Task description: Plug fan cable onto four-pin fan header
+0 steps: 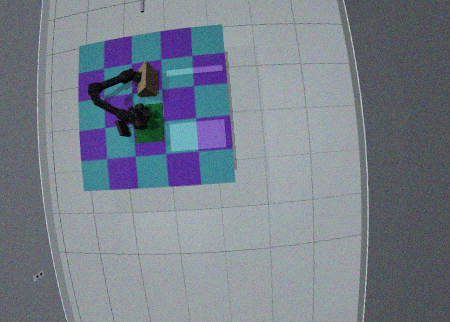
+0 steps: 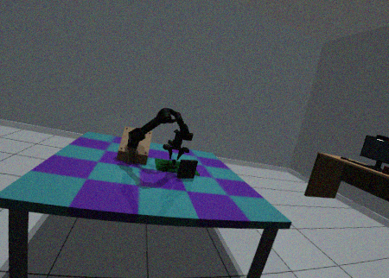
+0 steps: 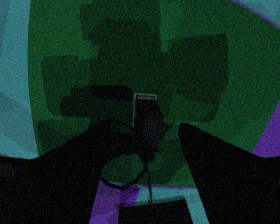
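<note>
The green board [image 1: 156,135] [image 2: 162,164] [image 3: 253,65] lies on the checkered table. My gripper [image 2: 175,159] [image 3: 145,127] is open low over it, with one finger on either side of the dark plug [image 3: 152,132]. A gap shows between the plug and the right finger; the left finger's edge is lost in dark shapes. The plug stands at the pale-outlined header [image 3: 145,95] and covers its lower part; how deep it sits cannot be told. The cable [image 3: 150,180] runs from the plug toward the black fan [image 1: 123,128] [image 2: 187,169] [image 3: 153,212].
A dark cable loop [image 3: 122,187] lies left of the plug's lead in the wrist view. Dark parts or shadows cover much of the board. A wooden block [image 1: 147,80] [image 2: 135,146] stands by the arm's base.
</note>
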`<state>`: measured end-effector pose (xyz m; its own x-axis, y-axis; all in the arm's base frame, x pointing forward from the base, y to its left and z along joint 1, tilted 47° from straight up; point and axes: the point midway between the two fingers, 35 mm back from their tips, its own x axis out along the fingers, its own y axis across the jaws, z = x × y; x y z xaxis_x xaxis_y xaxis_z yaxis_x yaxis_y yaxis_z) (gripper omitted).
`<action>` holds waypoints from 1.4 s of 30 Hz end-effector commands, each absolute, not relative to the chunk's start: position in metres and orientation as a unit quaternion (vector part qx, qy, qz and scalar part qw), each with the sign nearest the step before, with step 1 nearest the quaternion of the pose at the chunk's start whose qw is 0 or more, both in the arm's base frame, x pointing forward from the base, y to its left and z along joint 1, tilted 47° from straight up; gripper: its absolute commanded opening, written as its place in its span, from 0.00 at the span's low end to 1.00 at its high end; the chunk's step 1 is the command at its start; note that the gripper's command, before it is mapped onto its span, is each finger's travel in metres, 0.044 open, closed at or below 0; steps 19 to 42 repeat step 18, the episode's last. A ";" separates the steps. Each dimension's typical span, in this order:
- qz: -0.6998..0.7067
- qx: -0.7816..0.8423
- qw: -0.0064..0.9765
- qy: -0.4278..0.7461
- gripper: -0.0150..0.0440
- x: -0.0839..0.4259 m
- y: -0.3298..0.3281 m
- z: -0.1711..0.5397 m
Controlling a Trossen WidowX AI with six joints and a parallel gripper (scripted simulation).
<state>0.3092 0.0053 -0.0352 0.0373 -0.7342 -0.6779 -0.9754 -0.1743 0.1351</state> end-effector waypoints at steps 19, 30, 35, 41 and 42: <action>0.321 -0.698 0.196 0.609 0.69 0.299 0.109 -0.103; 0.321 -0.698 0.196 0.609 0.69 0.299 0.109 -0.103; 0.321 -0.698 0.196 0.609 0.69 0.299 0.109 -0.103; 0.321 -0.698 0.196 0.609 0.69 0.299 0.109 -0.103; 0.321 -0.698 0.196 0.609 0.69 0.299 0.109 -0.103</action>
